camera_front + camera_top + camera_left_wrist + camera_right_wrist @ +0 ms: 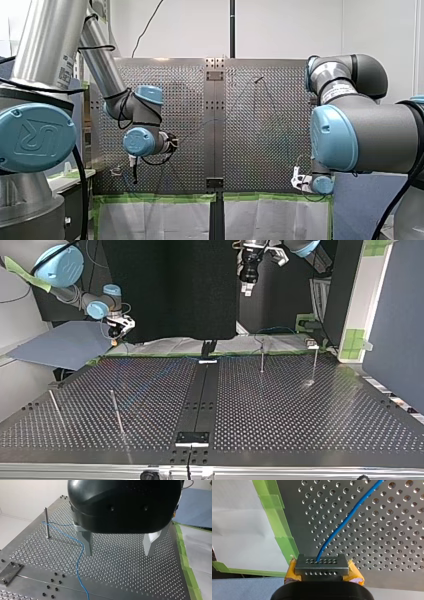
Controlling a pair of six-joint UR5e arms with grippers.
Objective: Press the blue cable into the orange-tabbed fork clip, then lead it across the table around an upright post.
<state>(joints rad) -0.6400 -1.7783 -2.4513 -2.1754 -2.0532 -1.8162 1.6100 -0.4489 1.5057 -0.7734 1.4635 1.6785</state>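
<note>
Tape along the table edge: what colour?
Green. The tape shows best in the right wrist view, near the blue cable held by my right gripper.

Left tool (118, 554) fingers apart over bare surface (120, 580); blue cable (76, 566) runs just beside one finger, post (46, 522) farther out. Top view: near posts (116, 411) at left, far posts (262, 354) at right, wide lane btwn.

Green tape (280, 525) borders white sheeting (244, 530) — blue-grey mat (65, 345) beside.
</note>
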